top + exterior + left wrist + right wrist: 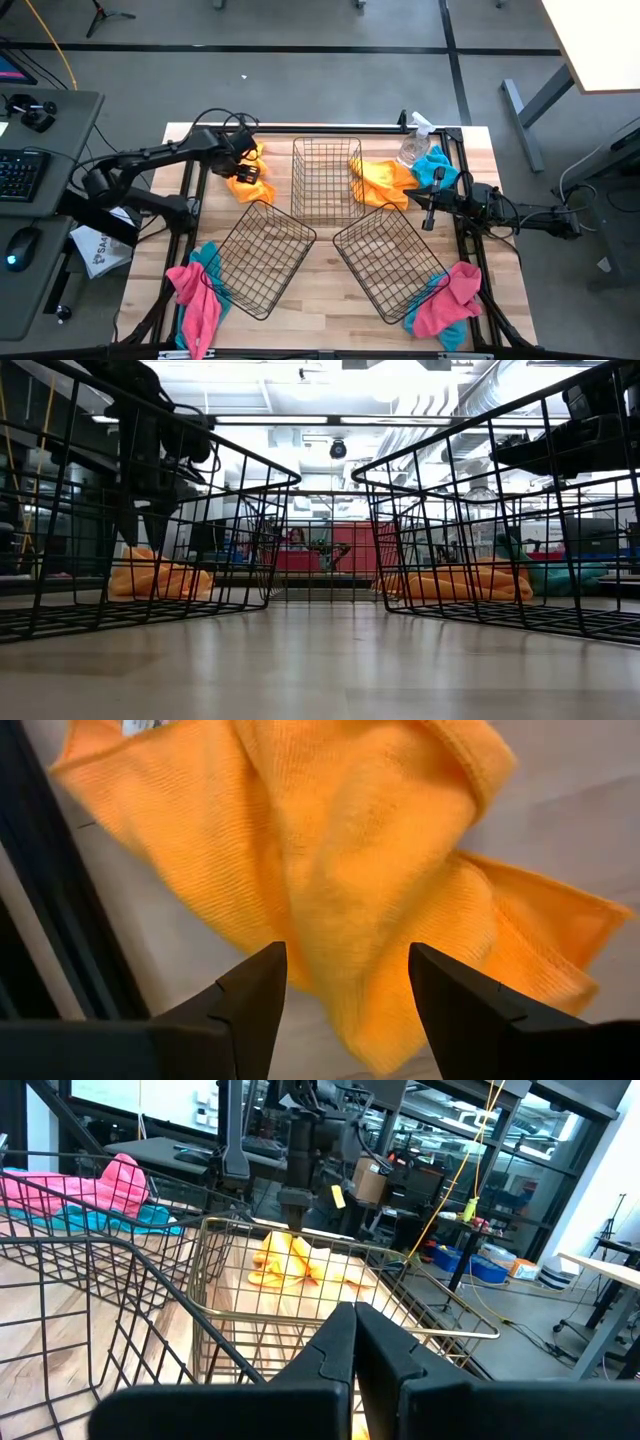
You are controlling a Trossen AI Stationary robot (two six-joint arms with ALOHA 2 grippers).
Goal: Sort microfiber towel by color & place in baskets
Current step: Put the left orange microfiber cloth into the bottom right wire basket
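Ribbed orange cloth (380, 870), smooth pale wood tabletop (320, 310)

A clear spray bottle (413, 142) stands at the table's (330, 325) far edge.

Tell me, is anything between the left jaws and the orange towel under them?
Nothing visible. The left gripper is open directly over the orange towel, which lies on the bare table, with only air between. The nearest basket stands beside it, not over it.
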